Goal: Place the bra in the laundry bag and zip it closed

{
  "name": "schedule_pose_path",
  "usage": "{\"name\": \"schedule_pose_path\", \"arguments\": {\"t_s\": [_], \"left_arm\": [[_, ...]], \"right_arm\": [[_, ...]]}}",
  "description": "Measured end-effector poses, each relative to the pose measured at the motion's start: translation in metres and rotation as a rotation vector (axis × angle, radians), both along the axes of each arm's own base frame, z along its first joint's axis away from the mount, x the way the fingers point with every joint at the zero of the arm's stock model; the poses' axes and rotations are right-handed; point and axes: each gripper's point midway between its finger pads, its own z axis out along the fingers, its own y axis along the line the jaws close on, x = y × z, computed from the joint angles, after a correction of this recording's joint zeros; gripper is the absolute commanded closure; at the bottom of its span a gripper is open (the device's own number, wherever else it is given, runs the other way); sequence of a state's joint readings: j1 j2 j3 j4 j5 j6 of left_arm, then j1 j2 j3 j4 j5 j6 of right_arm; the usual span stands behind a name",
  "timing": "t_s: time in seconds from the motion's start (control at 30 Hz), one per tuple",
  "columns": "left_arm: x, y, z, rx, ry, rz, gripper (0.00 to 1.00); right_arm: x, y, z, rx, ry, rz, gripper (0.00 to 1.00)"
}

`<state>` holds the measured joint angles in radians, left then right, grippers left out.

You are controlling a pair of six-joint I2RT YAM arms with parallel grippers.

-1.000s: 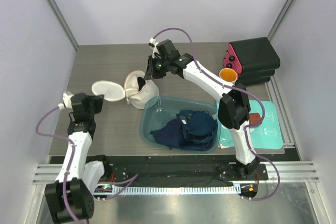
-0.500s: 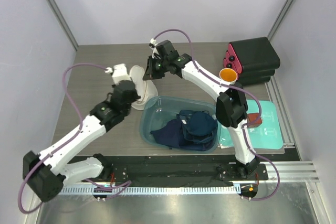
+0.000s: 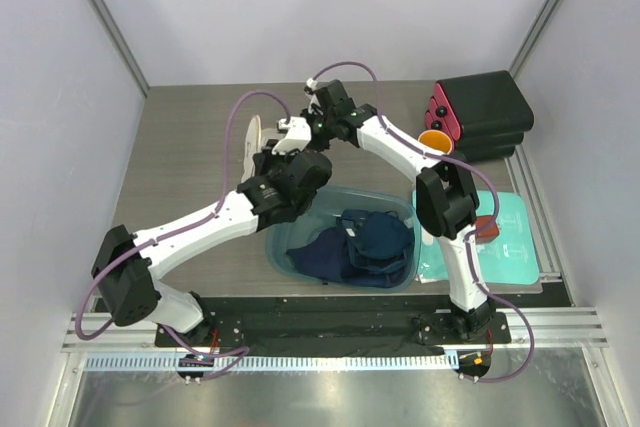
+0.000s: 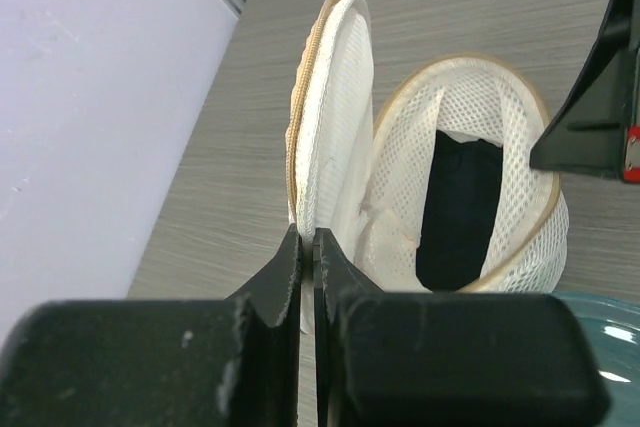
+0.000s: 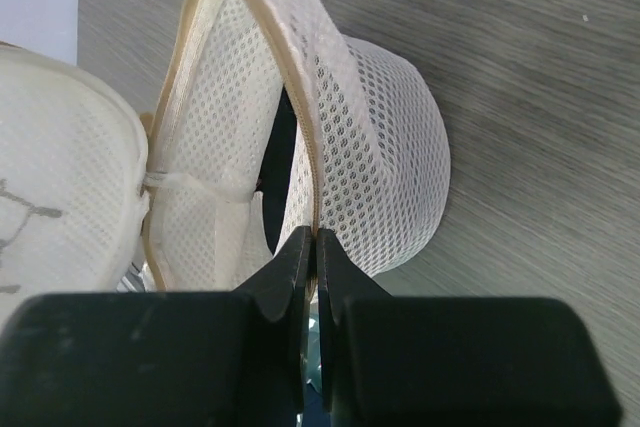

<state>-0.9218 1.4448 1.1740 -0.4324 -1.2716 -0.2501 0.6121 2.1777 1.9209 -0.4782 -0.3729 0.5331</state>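
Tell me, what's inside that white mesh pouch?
Something black, the bra, shows through the open mouth of the laundry bag. Its shape and straps are hidden by the mesh.

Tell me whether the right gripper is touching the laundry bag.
Touching. The right wrist view shows the right gripper pinched shut on the zipper rim of the laundry bag, with no gap.

Nothing is legible: marks on the teal pouch [image 3: 520, 242] and the laundry bag [image 5: 380, 147] are too blurred
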Motion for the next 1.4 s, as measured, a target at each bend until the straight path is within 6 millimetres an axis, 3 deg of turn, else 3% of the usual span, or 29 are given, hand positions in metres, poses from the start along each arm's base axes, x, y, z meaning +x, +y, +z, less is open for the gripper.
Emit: {"name": "schedule_pose_path", "arguments": {"t_s": [0.17, 0.33, 0.43, 0.47, 0.5, 0.57, 0.6, 0.67, 0.8, 0.87, 0.93, 1.0, 1.07, 1.17, 1.27, 1.33, 1.4], "left_arm": [[0.004, -0.006, 0.011, 0.020, 0.011, -0.033, 1.00], [0.012, -0.017, 0.006, 0.069, 0.042, -0.051, 0.97], [0.021, -0.028, -0.010, 0.126, 0.084, -0.059, 0.67], [0.023, -0.033, -0.019, 0.147, 0.109, -0.069, 0.43], [0.025, -0.037, -0.028, 0.164, 0.137, -0.086, 0.33], [0.024, -0.042, -0.039, 0.169, 0.179, -0.125, 0.22], [0.023, -0.046, -0.042, 0.150, 0.195, -0.149, 0.21], [0.020, -0.052, -0.040, 0.088, 0.205, -0.199, 0.13], [0.005, -0.061, -0.006, -0.182, 0.191, -0.360, 0.12], [0.001, -0.049, 0.024, -0.388, 0.141, -0.420, 0.12], [0.001, -0.020, 0.049, -0.596, 0.058, -0.427, 0.10], [0.014, 0.021, 0.051, -0.678, 0.008, -0.339, 0.07], [0.019, 0.045, 0.038, -0.778, 0.018, -0.302, 0.06], [0.031, 0.042, 0.009, -0.891, 0.110, -0.302, 0.06], [0.045, 0.035, -0.049, -1.012, 0.239, -0.261, 0.06], [0.040, 0.037, -0.089, -1.080, 0.315, -0.199, 0.06], [0.034, 0.040, -0.114, -1.129, 0.356, -0.148, 0.06]], "right_arm": [[-0.004, 0.005, 0.003, 0.024, 0.006, 0.027, 0.91], [-0.003, 0.007, 0.009, 0.058, 0.008, 0.039, 0.91], [0.002, 0.005, 0.013, 0.085, 0.011, 0.035, 0.91], [0.005, 0.003, 0.015, 0.097, 0.010, 0.032, 0.91], [0.008, 0.001, 0.017, 0.107, 0.009, 0.030, 0.91], [0.013, -0.004, 0.020, 0.122, 0.010, 0.025, 0.91], [0.016, -0.007, 0.021, 0.131, 0.011, 0.022, 0.91], [0.018, -0.011, 0.022, 0.145, 0.014, 0.025, 0.90], [0.021, -0.020, 0.021, 0.164, 0.030, 0.036, 0.86], [0.022, -0.023, 0.022, 0.173, 0.030, 0.047, 0.85], [0.023, -0.025, 0.022, 0.183, 0.031, 0.064, 0.82], [0.023, -0.026, 0.019, 0.188, 0.033, 0.086, 0.80], [0.025, -0.024, 0.014, 0.191, 0.032, 0.117, 0.79], [0.028, -0.021, 0.005, 0.191, 0.028, 0.156, 0.76], [0.036, -0.020, -0.002, 0.184, 0.018, 0.184, 0.73], [0.042, -0.018, -0.004, 0.181, 0.004, 0.191, 0.71], [0.052, -0.014, -0.001, 0.183, -0.022, 0.188, 0.68]]}}
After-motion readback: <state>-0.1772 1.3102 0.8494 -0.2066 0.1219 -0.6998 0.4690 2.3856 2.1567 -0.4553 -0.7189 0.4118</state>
